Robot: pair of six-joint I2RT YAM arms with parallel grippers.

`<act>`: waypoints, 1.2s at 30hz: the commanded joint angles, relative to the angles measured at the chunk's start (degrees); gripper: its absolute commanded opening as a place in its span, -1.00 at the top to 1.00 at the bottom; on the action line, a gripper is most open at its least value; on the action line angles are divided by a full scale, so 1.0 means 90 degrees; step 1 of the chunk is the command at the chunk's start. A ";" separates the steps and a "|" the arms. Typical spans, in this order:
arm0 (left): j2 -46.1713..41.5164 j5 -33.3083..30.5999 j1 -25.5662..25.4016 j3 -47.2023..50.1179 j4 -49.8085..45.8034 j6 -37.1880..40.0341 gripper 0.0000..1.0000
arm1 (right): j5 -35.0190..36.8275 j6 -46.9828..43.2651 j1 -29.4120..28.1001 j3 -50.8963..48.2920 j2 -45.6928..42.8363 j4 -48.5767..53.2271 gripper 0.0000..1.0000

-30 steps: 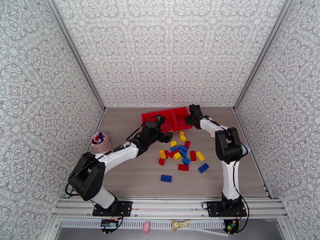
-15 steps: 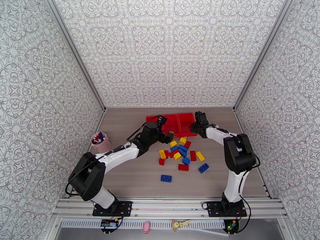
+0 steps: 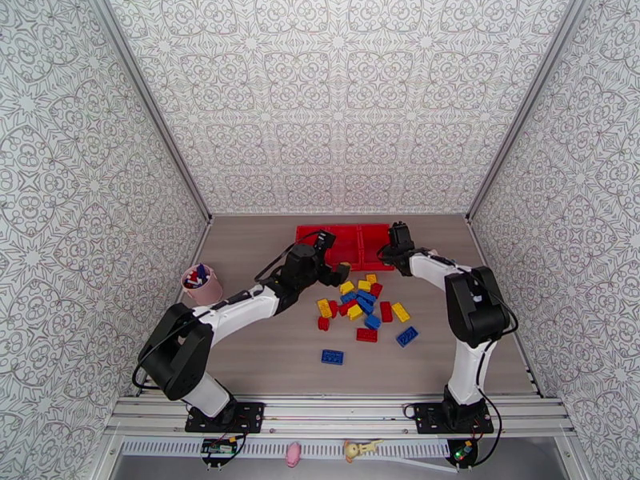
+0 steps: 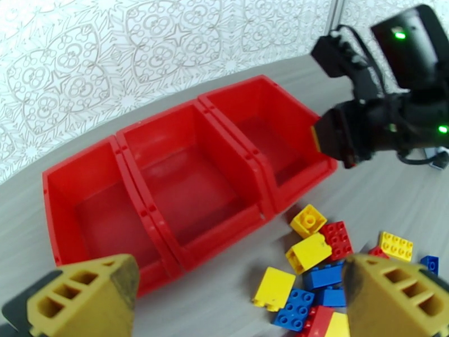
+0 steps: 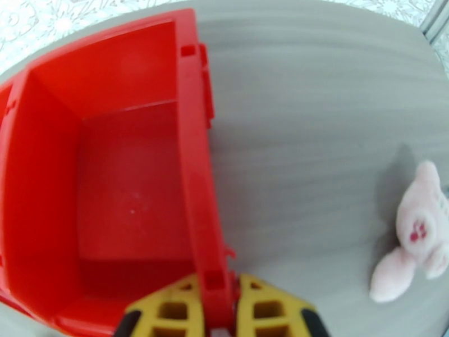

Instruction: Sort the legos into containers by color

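Right jaws are clamping the containers [image 5: 193, 164] by a wall — positioning, I'm judging; left jaws are gaping near the legos [image 4: 307, 253], awaiting a pick.

The containers [image 4: 137, 189] are smooth, glossy red plastic, faintly scuffed on the inside floors. The legos [image 4: 307, 253] are shiny hard plastic. The tabletop [image 5: 314, 108] looks like matt grey wood-grain laminate. The plush toy [image 5: 418, 220], at the frame's right, is soft, fuzzy pink cloth.
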State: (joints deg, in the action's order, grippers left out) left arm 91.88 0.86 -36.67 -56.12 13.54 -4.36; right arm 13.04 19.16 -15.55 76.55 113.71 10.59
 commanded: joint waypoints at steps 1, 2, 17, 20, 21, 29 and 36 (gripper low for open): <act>-0.0215 0.0385 -0.0091 0.0445 0.0497 0.0348 -0.99 | 0.0241 0.0184 0.0058 0.0460 0.0177 -0.0246 0.93; -0.0287 0.0504 -0.0112 0.0609 0.0708 0.0465 -0.99 | 0.0233 0.0184 0.0058 0.0487 0.0178 -0.0240 0.90; -0.1642 0.2202 -0.0045 0.1831 0.0736 0.1337 -0.99 | -0.0723 -0.0614 -0.0227 -0.1024 -0.1549 0.0095 -0.63; -0.1927 0.2323 0.0006 0.1972 0.0525 0.1336 -0.99 | -0.0909 -0.0650 -0.0416 -0.1177 -0.1775 0.0468 -0.68; -0.1966 0.2475 0.0064 0.1977 0.0459 0.1267 -0.99 | -0.0995 -0.0711 -0.0498 -0.1182 -0.1802 0.0607 -0.74; -0.1704 0.2757 0.0095 0.1944 0.0186 0.1380 -0.99 | -0.1146 -0.0716 -0.0915 -0.0547 -0.1221 0.1487 -0.83; -0.1535 0.2471 -0.0101 0.1840 -0.0112 0.1786 -0.99 | -0.1223 -0.0611 -0.0917 0.0029 -0.0489 0.1936 -0.65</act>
State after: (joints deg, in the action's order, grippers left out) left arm 77.65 23.94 -36.95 -38.98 15.00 8.99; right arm 3.25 13.02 -23.83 73.95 107.33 24.47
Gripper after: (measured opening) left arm 0.996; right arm 0.833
